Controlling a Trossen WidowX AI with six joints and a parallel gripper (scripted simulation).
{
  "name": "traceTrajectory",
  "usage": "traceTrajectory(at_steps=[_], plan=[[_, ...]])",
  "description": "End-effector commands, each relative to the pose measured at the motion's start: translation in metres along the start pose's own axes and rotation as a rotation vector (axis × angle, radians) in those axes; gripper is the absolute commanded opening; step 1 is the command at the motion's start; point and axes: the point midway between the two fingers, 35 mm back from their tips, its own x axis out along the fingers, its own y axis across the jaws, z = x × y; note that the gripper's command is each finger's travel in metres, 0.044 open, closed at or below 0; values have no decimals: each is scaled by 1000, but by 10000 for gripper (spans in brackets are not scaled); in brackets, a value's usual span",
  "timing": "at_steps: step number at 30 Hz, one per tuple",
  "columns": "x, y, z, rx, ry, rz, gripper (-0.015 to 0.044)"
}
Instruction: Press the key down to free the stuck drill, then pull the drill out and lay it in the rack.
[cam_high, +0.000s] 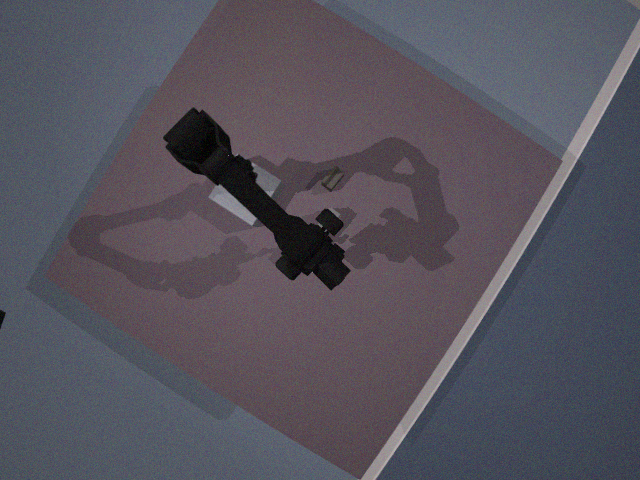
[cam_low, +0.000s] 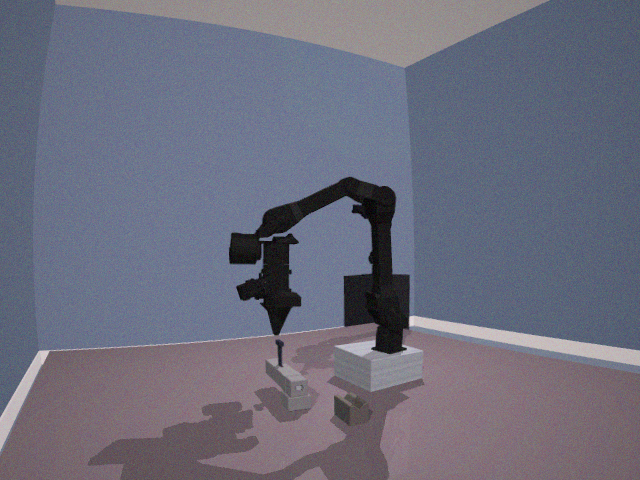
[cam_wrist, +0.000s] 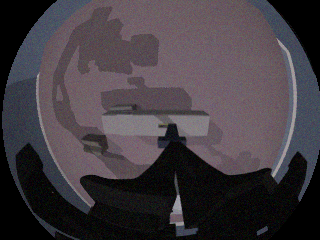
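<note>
The dark blue key (cam_low: 280, 354) (cam_wrist: 171, 139) stands upright in the top of a long grey block (cam_low: 285, 375) (cam_wrist: 192, 124), its crossbar uppermost. My gripper (cam_low: 277, 333) (cam_wrist: 174, 146) points straight down, shut and empty, its fingertips a small gap above the key's head in the exterior view. A small pale round spot shows in the block's end face; I cannot tell whether it is the drill. The olive-brown rack (cam_high: 332, 178) (cam_low: 351, 409) (cam_wrist: 95, 144) lies on the floor beside the block. In the top view the arm hides most of the block and the key.
The white pedestal (cam_high: 232, 204) (cam_low: 353, 367) carries the arm's base. A dark panel (cam_low: 356, 297) stands behind it. The arm's shadows cross the reddish floor (cam_high: 289, 330) around the block and rack.
</note>
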Motion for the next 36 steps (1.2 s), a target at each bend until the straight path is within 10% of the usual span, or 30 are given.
traceTrajectory(at_steps=[1, 36], plan=[[3, 2, -7, -55, 37, -24, 0], [23, 2, -5, -55, 37, -24, 0]])
